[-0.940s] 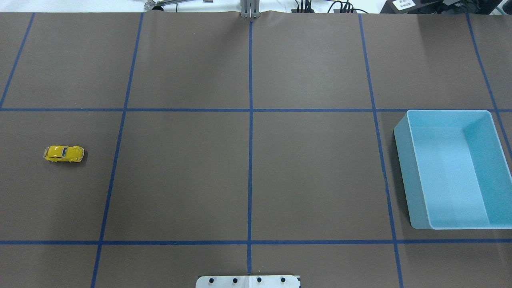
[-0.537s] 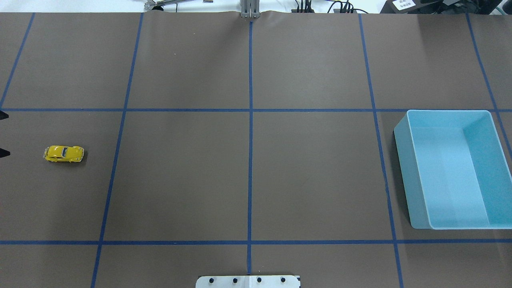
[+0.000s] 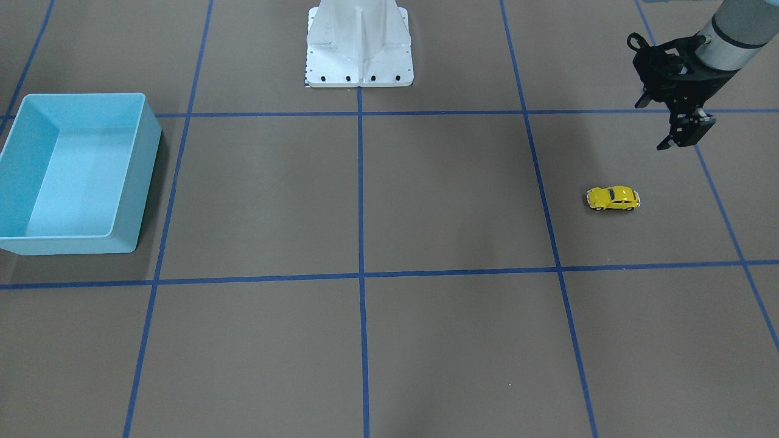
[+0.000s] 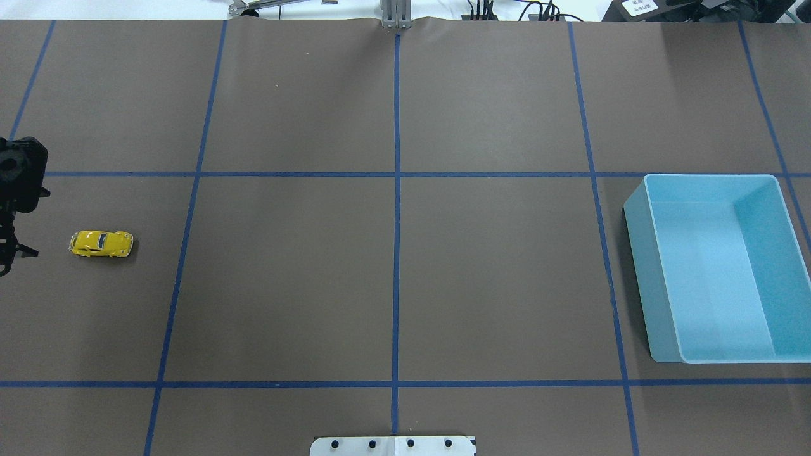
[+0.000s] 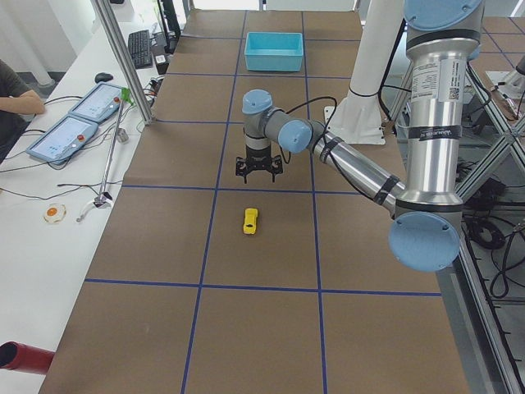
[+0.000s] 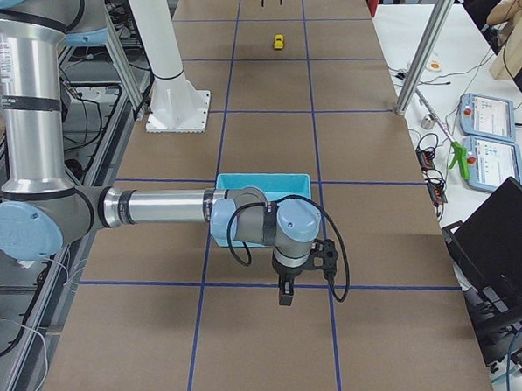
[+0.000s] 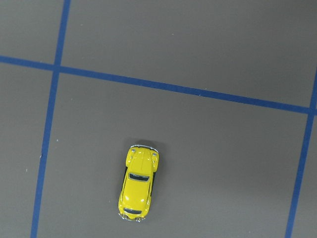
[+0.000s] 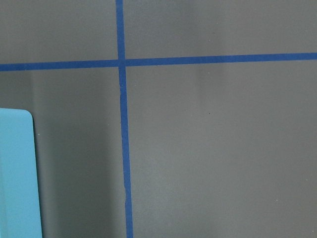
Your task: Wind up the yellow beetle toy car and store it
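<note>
The yellow beetle toy car (image 4: 101,244) stands on its wheels on the brown mat at the left side of the table. It also shows in the front view (image 3: 613,198), the left side view (image 5: 250,221) and the left wrist view (image 7: 137,183). My left gripper (image 3: 681,137) hangs above the mat, open and empty, short of the car and apart from it; it also shows in the left side view (image 5: 259,172). My right gripper (image 6: 286,297) shows only in the right side view, beside the blue bin (image 4: 640,253); it is open.
The blue bin (image 3: 146,152) is empty and stands at the table's right side. The robot's white base (image 3: 359,55) stands at the middle of the near edge. Blue tape lines divide the mat into squares.
My left gripper has come into the overhead view from the left edge and moved closer to the car. The car and the bin have not moved.
</note>
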Controlling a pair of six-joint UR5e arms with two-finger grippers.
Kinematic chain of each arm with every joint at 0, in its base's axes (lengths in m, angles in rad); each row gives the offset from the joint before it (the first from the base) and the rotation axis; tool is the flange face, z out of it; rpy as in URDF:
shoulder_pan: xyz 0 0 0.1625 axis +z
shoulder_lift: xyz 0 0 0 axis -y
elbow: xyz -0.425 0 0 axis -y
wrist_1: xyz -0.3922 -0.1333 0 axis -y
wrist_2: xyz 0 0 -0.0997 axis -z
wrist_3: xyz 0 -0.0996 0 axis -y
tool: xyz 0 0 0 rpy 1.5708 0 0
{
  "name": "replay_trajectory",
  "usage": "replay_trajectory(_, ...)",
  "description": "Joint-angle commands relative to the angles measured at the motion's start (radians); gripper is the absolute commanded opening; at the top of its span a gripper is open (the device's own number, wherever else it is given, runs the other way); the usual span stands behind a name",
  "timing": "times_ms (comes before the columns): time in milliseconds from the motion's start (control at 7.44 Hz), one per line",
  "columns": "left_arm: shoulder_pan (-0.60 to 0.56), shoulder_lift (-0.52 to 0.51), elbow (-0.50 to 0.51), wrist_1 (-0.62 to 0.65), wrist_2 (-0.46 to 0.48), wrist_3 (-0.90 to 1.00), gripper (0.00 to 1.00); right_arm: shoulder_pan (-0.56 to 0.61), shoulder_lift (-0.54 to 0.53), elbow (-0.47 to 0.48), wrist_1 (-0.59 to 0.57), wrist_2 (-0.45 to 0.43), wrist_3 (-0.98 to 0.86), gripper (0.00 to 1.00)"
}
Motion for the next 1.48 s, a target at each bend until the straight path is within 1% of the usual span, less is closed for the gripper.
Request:
replay_trajectory(0, 0.036, -0.066, 0.048, -0.001, 0.018, 0.008, 1.00, 0.001, 0.000, -0.003, 0.000, -0.001, 0.000, 1.00)
replay_trajectory(134, 0.048, -0.045, 0.043, -0.008, 0.096, 0.009, 1.00, 0.003, 0.000, -0.007, 0.000, -0.001, 0.003, 1.00)
replay_trajectory(269, 0.051, -0.022, 0.030, -0.042, 0.095, 0.007, 1.00, 0.004, -0.002, -0.011, -0.002, -0.001, 0.003, 1.00)
replay_trajectory(403, 0.051, -0.021, 0.042, -0.045, 0.051, 0.007, 1.00, 0.004, -0.003, -0.011, -0.002, -0.002, 0.002, 1.00)
replay_trajectory(537, 0.051, -0.019, 0.046, -0.051, 0.060, 0.007, 1.00, 0.004, -0.003, -0.011, -0.002, -0.002, 0.002, 1.00)
replay_trajectory(672, 0.052, -0.019, 0.074, -0.089, 0.058, -0.001, 1.00, 0.004, -0.005, -0.012, -0.002, -0.002, 0.002, 1.00)
replay_trajectory(806, 0.053, -0.018, 0.158, -0.214, 0.051, -0.002, 1.00, 0.004, -0.005, -0.012, 0.000, -0.002, 0.002, 1.00)
replay_trajectory(940, 0.056, -0.018, 0.196, -0.264, 0.049, -0.001, 1.00, 0.006, -0.005, -0.012, 0.000, -0.001, 0.002, 1.00)
replay_trajectory(1209, 0.068, -0.016, 0.204, -0.269, 0.048, -0.002, 1.00, 0.006, -0.005, -0.012, 0.000, -0.001, 0.002, 1.00)
replay_trajectory(1343, 0.071, -0.016, 0.223, -0.287, 0.048, 0.001, 1.00, 0.007, -0.005, -0.012, 0.000, -0.002, 0.002, 1.00)
